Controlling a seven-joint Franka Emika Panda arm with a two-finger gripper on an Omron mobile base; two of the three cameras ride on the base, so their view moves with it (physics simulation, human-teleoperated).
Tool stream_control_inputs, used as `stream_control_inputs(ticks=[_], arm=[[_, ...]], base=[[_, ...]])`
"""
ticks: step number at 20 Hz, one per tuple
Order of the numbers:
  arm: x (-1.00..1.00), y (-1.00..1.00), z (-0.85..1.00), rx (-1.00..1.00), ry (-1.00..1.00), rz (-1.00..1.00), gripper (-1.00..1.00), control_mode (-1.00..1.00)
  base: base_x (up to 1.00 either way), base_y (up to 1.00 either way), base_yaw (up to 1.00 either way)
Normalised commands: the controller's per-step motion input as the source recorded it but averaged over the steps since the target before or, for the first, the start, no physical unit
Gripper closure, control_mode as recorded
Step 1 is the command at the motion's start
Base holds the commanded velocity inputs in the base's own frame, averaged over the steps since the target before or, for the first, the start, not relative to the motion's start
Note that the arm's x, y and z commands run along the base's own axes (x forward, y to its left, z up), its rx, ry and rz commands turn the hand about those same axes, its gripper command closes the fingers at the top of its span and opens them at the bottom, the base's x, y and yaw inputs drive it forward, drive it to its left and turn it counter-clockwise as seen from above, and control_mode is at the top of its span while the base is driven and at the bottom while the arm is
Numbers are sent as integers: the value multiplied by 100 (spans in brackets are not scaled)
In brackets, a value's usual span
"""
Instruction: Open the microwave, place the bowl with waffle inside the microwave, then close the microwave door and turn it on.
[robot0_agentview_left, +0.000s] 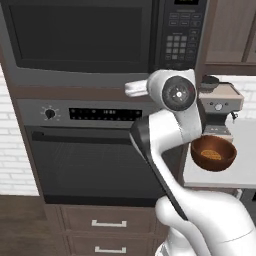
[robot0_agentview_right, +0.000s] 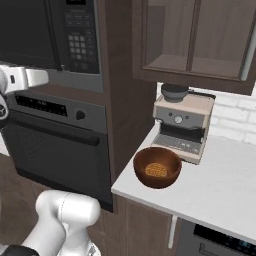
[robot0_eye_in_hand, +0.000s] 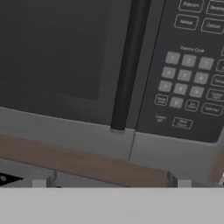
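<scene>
White arm raised, gripper (robot0_eye_in_hand: 111, 183) facing shut microwave door (robot0_eye_in_hand: 61, 57) handle.

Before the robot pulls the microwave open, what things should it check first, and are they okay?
1. microwave door shut and needing opening: ok, it sits flush and closed.
2. Door's dark vertical handle in front of the hand camera: ok, it is close ahead.
3. gripper touching the handle: cannot tell, the finger tips barely show at the bottom of the hand view.
4. bowl with waffle ready on the white counter: ok, upright, waffle inside, in front of the coffee machine.
5. Bowl out of the door's swing: ok, it sits off to the right, lower than the microwave.
</scene>
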Motion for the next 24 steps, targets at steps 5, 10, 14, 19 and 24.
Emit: stream_control_inputs(ticks=[5, 10, 14, 19, 24], arm=[[0, 0, 17, 2, -43, 0, -100, -100], [-2, -1, 61, 1, -22, 0, -100, -100], [0, -1, 37, 0, -13, 0, -100, -100], [27, 0, 11, 1, 0, -1, -100, -100], [37, 0, 12, 3, 0, -3, -100, -100]], base=[[0, 0, 0], [0, 0, 0], [0, 0, 0], [0, 0, 0], [0, 0, 0]])
